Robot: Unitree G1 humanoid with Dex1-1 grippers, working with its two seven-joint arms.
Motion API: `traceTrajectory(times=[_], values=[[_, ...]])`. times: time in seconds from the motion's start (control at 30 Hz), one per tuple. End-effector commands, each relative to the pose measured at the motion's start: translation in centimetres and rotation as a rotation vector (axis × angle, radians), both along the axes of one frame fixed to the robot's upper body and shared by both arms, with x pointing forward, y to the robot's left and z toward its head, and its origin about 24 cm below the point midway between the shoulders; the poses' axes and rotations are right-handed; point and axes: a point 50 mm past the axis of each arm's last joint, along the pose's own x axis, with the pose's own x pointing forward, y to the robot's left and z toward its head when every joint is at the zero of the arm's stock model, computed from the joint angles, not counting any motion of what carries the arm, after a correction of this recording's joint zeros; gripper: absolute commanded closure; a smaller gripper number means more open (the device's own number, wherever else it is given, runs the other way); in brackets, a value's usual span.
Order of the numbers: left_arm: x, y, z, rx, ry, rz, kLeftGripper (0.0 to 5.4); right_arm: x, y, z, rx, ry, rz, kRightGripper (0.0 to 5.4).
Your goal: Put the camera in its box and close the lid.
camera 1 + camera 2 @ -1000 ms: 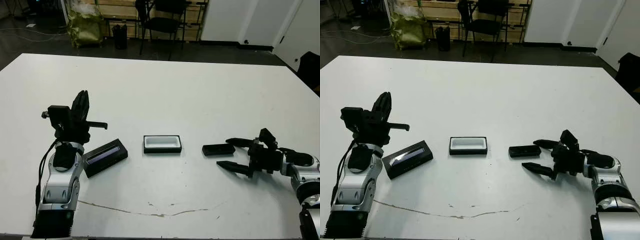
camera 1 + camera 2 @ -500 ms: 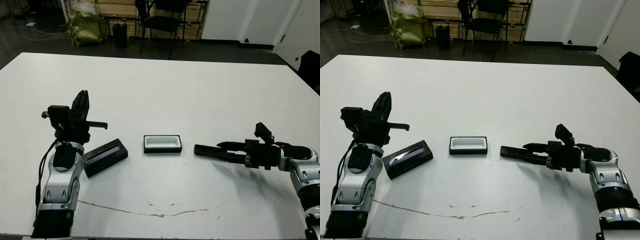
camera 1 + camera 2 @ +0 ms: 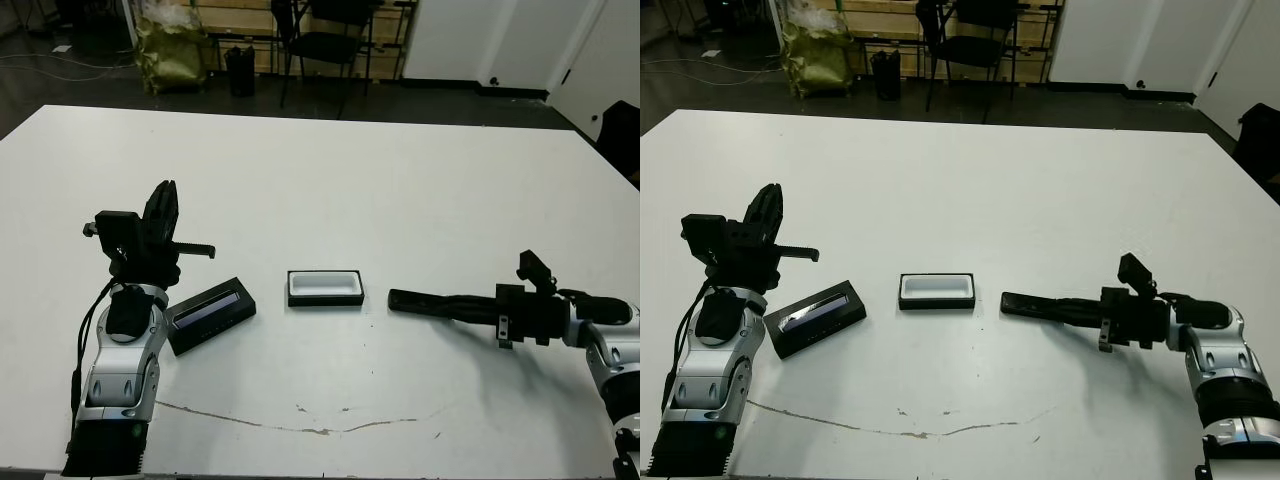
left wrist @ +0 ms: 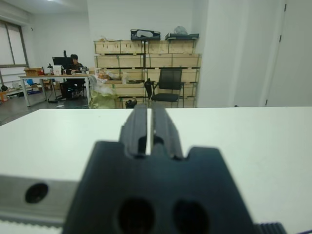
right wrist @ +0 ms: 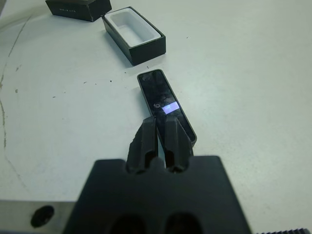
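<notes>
Right gripper (image 5: 160, 127) fingers together over the camera (image 5: 165, 105) (box (image 3: 324, 288) open nearby); left gripper (image 4: 148, 126) fingers together.

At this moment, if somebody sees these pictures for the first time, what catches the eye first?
Three black things lie in a row on the white table: the lid at the left, the open box with its white lining in the middle, the slim camera to its right. The right gripper lies low at the camera's near end, fingers together. The left gripper points up beside the lid.
</notes>
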Motion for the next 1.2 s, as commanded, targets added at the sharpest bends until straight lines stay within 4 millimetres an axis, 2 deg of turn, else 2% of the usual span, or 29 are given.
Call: traceTrajectory(times=[0.03,0.13,0.2,0.3,0.4,0.47,0.63,0.83,1.03,1.2], values=[[0.0,0.0,-0.4,0.002,0.021,0.001,5.4,0.0,-0.1,-0.1,-0.037,0.0,-0.027,5.39],[0.0,0.1,-0.4,-0.005,0.021,-0.005,5.4,0.1,0.1,0.3,0.014,-0.007,-0.042,5.39],[0.0,0.0,-0.4,0.0,0.019,-0.001,5.4,0.1,0.2,0.1,0.146,-0.018,-0.058,5.39],[0.0,0.1,-0.4,0.001,0.018,-0.001,5.4,0.6,-1.0,0.0,0.147,-0.013,-0.159,5.39],[0.0,0.1,-0.4,0.008,0.025,0.001,5.4,1.6,-1.5,1.7,0.252,-0.022,-0.15,5.39],[0.0,0.0,-0.4,0.005,0.027,0.003,5.4,2.2,-1.5,2.7,0.282,-0.055,-0.139,5.19],[0.0,0.0,-0.3,0.008,0.021,-0.002,5.4,2.9,-1.1,3.4,0.24,-0.134,-0.094,4.16],[0.0,0.0,-0.3,0.007,0.023,0.002,5.4,3.0,-0.6,1.3,-0.015,-0.098,-0.11,2.77],[0.0,0.0,-0.4,-0.003,0.028,0.0,5.4,2.7,0.7,0.3,-0.09,-0.085,0.048,1.42],[0.0,0.1,-0.5,0.001,0.024,-0.001,5.4,2.4,1.1,-0.1,-0.082,-0.04,0.088,0.27]])
